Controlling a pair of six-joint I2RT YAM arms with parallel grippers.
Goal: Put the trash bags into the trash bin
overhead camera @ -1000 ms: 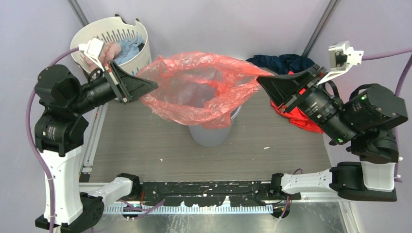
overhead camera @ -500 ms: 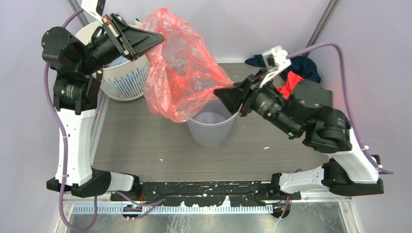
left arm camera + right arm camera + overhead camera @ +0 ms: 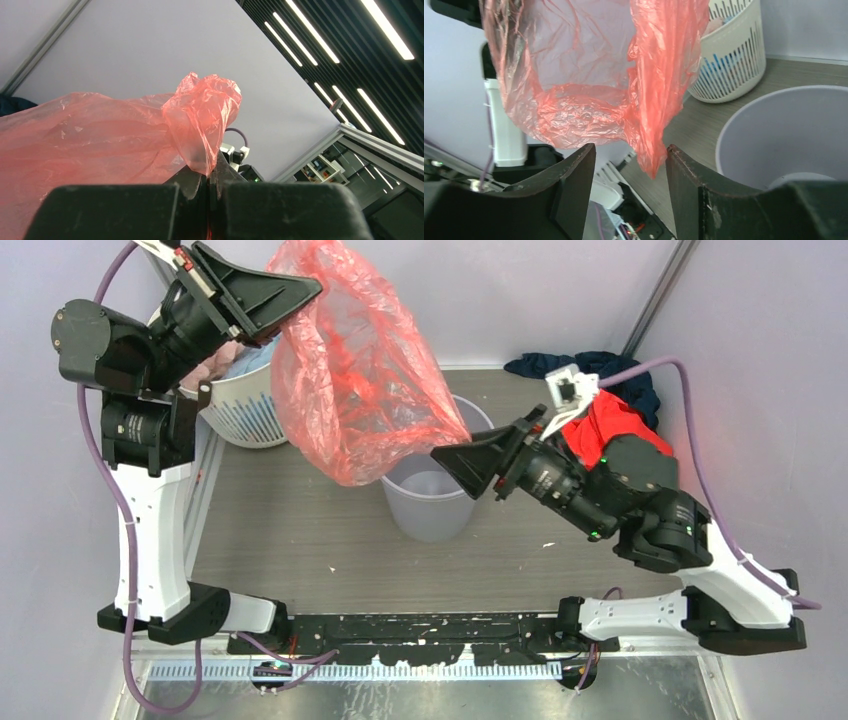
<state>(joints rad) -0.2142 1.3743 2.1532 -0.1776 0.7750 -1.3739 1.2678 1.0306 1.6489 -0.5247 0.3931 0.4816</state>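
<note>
The trash bag [image 3: 355,370], thin crinkly translucent red film, hangs high from my left gripper [image 3: 310,285], which is shut on its top edge. In the left wrist view a bunched tuft of the bag [image 3: 205,110] sticks up from between the closed jaws of that gripper [image 3: 207,172]. The bag's bottom dangles over the back-left rim of the grey trash bin [image 3: 430,510]. My right gripper [image 3: 440,453] is open beside the bin's right rim. In the right wrist view the bag's lowest tip [image 3: 651,162] hangs loose between the spread fingers of the right gripper [image 3: 630,150], with the bin [image 3: 784,130] to the right.
A white slotted laundry basket [image 3: 240,415] with clothes stands at the back left, behind the bag, and shows again as the basket [image 3: 729,65] in the right wrist view. A red cloth [image 3: 615,425] and a dark blue cloth [image 3: 600,365] lie at the back right, by the right arm.
My right gripper has opened and let go of the bag, dropping toward the bin's rim. My left arm has lifted the bag high to the back left, so it now hangs from one side.
</note>
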